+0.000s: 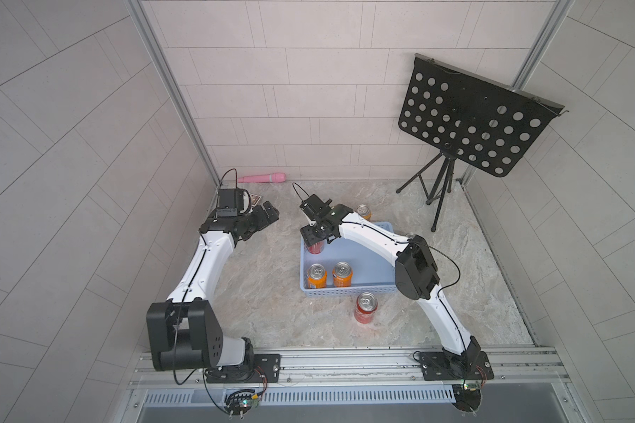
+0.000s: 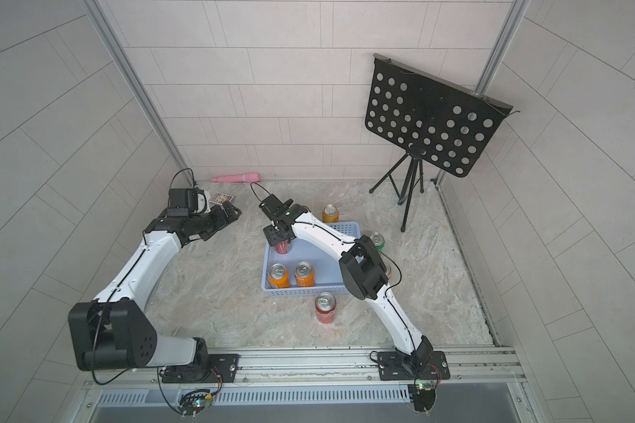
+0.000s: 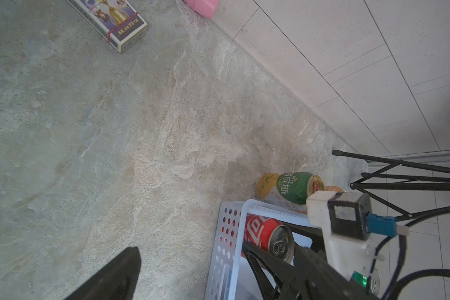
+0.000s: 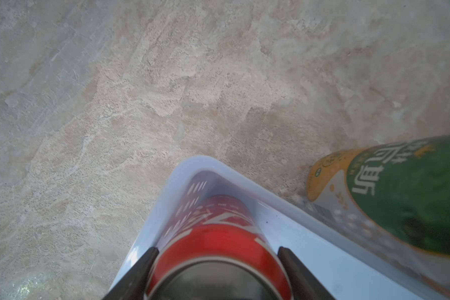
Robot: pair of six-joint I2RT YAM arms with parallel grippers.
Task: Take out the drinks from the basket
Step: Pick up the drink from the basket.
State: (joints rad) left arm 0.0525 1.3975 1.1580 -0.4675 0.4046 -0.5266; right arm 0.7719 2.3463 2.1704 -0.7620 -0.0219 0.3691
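right jaws pinch the red can (image 4: 218, 241) high up, in the basket (image 4: 283, 220); we judge it light, slick, dentable.

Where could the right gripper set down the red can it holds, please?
The widest bare stretch of table lies between the left arm and the basket. The far strip between the pink stick and the music stand is also free. Crowded: the basket's far, right and near sides, where cans stand.
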